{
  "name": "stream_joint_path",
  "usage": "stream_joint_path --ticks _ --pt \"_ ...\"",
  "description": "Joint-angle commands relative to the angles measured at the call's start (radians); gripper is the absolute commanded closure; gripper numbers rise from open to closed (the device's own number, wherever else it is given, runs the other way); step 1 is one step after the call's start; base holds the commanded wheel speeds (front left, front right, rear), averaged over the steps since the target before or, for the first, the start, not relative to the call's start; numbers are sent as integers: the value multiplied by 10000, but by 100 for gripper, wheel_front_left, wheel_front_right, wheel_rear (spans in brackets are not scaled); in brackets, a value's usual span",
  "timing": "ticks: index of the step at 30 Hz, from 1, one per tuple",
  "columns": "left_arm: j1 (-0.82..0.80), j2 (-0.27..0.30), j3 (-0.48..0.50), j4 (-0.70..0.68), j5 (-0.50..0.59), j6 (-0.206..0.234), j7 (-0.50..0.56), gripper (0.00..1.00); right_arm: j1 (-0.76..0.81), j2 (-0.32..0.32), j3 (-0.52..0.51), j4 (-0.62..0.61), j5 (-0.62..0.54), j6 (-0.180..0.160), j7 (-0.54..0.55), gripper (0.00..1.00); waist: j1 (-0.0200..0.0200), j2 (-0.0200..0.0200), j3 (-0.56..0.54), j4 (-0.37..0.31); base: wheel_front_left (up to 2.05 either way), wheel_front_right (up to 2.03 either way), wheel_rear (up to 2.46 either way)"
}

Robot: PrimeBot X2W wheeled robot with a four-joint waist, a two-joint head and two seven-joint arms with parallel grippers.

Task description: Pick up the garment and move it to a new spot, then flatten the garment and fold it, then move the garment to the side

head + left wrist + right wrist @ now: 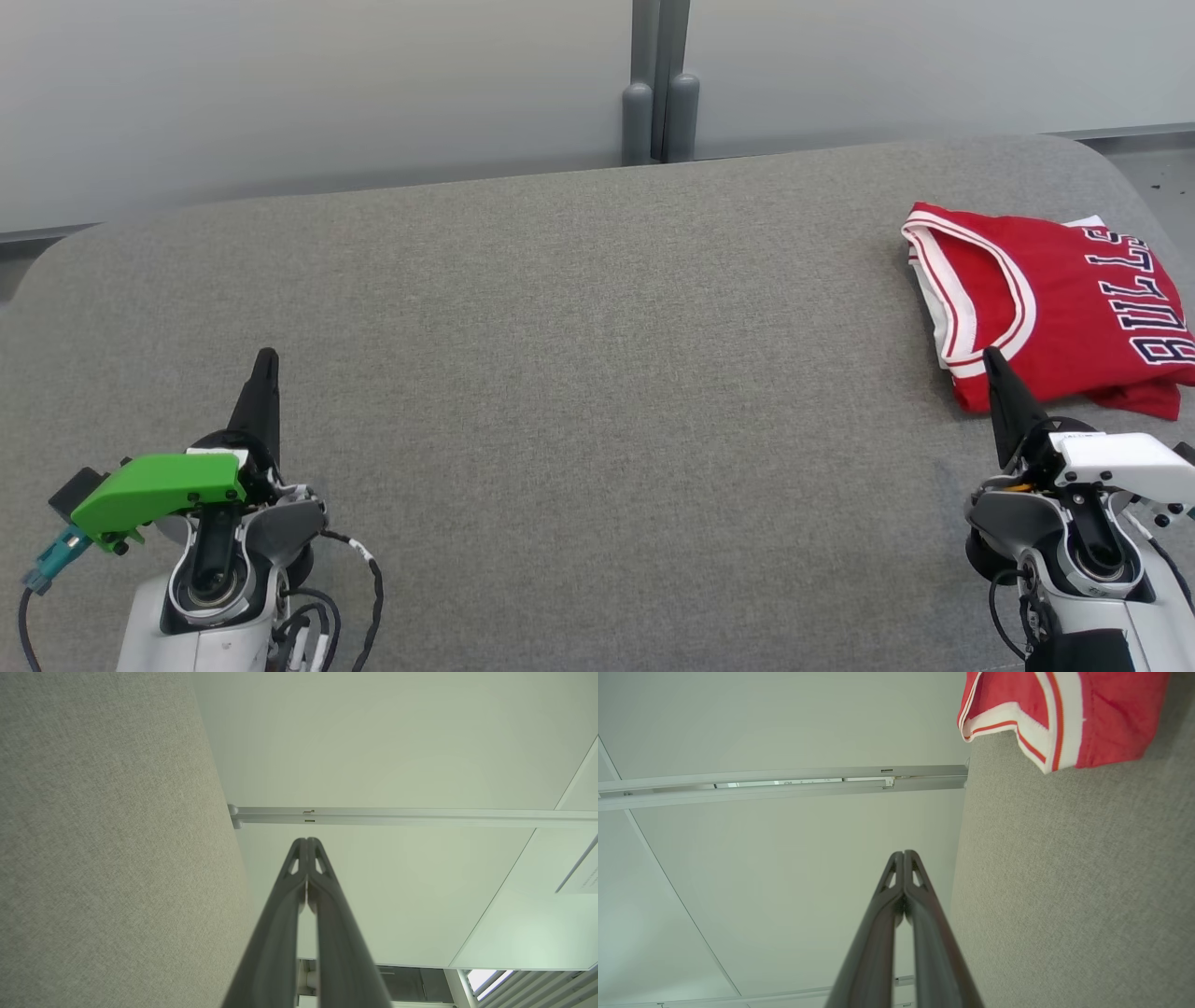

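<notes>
Red Bulls jersey (1074,299) lies folded on the far right of the grey fabric-covered table (597,373), close to its rounded right corner. Its white-and-red trimmed neckline faces the middle of the table, and the dark "BULLS" lettering runs along its right side. One folded layer sticks out a little at the near edge.

The right gripper (991,359) sits at the lower right of the head view with its two dark fingers pressed together, holding nothing. From the head its tip overlaps the jersey's near left corner. In the right wrist view the gripper (904,855) points past the table (1064,882) toward the pale wall, with the jersey (1064,709) off to one side and apart from the fingers.

The left gripper (266,364) rests at the lower left, well apart from the jersey, behind a green wrist cover (159,490). In its own wrist view the gripper (307,842) is likewise closed tip to tip and empty, beside the table (93,858).

A grey post (661,84) stands behind the table's far edge.
</notes>
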Motion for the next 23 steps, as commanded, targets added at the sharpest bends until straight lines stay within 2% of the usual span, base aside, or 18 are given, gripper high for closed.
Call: stream_joint_path --ticks 1,23 --pt "-124 1 21 30 -1 -80 24 100 -59 -52 -12 25 36 7 18 100 0 0 0 0 0 0 0" --pt "-124 1 21 30 -3 -62 24 100 -58 -52 -11 25 36 8 18 100 0 0 0 0 0 0 0"
